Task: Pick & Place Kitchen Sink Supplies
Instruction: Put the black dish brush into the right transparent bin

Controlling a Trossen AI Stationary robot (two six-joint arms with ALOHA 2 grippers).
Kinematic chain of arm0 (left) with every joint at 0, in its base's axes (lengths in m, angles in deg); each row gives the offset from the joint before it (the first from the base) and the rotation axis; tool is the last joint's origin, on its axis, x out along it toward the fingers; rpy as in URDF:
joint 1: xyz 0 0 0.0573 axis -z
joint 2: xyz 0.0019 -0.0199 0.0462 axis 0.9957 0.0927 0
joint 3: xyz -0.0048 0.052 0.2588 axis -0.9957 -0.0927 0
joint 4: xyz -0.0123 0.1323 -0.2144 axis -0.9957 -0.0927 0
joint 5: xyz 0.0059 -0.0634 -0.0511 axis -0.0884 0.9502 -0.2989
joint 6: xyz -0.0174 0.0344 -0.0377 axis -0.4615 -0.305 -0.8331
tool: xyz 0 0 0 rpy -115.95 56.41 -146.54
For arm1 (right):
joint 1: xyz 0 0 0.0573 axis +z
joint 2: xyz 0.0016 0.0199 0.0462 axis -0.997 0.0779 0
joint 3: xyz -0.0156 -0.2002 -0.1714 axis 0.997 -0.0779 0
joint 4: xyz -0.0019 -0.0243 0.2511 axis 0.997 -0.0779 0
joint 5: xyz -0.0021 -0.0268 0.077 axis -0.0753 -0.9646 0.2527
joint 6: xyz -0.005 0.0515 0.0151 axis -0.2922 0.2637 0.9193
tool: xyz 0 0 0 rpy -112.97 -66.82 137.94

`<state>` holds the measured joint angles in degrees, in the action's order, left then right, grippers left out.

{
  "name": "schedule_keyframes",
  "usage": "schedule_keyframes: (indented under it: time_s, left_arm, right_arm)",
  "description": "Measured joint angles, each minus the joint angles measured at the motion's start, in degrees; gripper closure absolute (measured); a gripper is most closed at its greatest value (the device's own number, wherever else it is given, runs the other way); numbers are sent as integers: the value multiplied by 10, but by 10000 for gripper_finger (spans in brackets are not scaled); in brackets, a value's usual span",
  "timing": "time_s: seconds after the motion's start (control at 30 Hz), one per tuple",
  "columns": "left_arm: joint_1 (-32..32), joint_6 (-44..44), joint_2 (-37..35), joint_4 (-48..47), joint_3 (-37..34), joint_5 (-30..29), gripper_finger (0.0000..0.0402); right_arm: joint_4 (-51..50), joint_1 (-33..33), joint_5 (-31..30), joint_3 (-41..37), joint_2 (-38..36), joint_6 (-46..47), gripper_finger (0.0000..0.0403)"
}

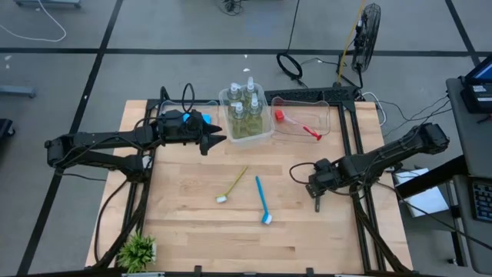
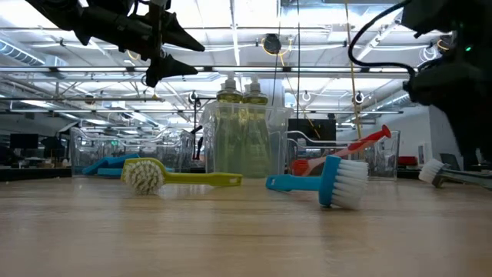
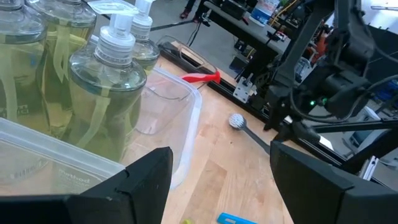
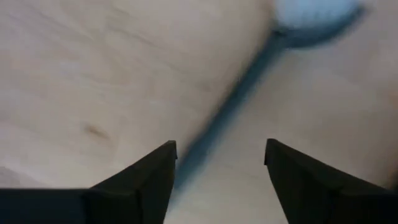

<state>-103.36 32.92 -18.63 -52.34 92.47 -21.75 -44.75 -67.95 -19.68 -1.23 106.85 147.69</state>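
- From above, the right gripper (image 1: 317, 201) points down at the wooden table (image 1: 192, 231), right of centre. The dark grey brush (image 1: 317, 205) lies just beneath it. The blue brush (image 1: 262, 199) and yellow-green brush (image 1: 232, 185) lie mid-table, well apart from that gripper. The left gripper (image 1: 219, 139) hangs beside the bin of pump bottles (image 1: 244, 108); the red brush (image 1: 301, 125) rests in the neighbouring clear bin (image 1: 332, 115). A potted plant (image 1: 137, 250) sits at the near left corner.
- At table height, the blue brush (image 2: 327, 182) and yellow-green brush (image 2: 165, 176) lie before the bottles (image 2: 238, 131).
- The left wrist camera shows the left jaws spread, holding nothing, with bottles (image 3: 106, 93) close ahead.
- The right wrist camera shows the right jaws parted with the dark grey brush (image 4: 249, 87) handle running between them, untouched.
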Motion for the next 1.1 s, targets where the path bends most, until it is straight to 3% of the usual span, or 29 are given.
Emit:
schedule_keyframes:
  time_s: [0.17,0.33,0.83,1.03,1.1]
  left_arm:
    - [0,0,0,0,0,0,133]
    - [0,0,0,0,0,0,133]
    - [0,0,0,-1,0,0,133]
    - [0,0,0,-1,0,-1,133]
    - [0,0,0,-1,0,-1,133]
  right_arm:
    - [75,0,1,-56,0,35,165]
    - [139,0,0,-105,-2,61,193]
    - [144,2,13,-113,-2,50,389]
    - [150,2,36,-115,-16,37,389]
    - [174,7,79,-115,-28,28,393]
